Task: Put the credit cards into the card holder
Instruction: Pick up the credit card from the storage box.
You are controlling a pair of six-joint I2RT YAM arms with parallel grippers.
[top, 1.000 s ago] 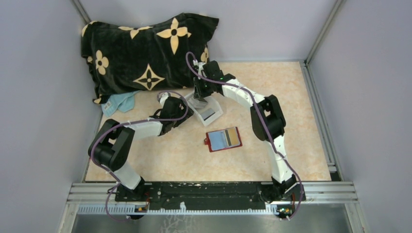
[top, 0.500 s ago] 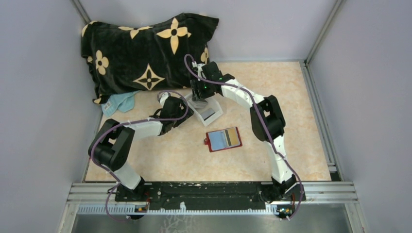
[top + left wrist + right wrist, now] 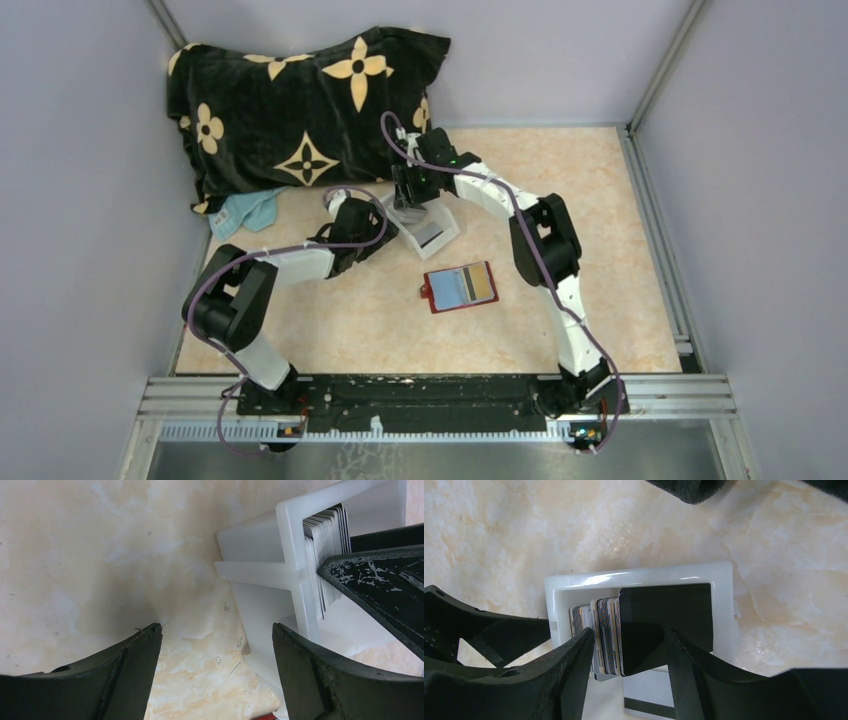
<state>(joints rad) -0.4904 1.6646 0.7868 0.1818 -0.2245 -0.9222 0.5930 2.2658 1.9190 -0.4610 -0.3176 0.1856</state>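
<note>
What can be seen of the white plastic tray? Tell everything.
The white plastic tray is a glossy, slightly translucent rectangular box with thick rims and an inner divider. It rests on the marbled table, holding cards stood on edge, a dark one at the end. The right gripper hovers above it, jaws open.

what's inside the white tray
A row of credit cards stands on edge inside the white tray, a dark card at one end. Only the other upright cards' edges show; their faces are covered, and the right gripper jaws hide the lower part.

credit cards (image 3: 606,630) upright in tray (image 3: 639,572), card holder (image 3: 430,292) nearer, seemingly apart; pillow (image 3: 300,100) behind
</note>
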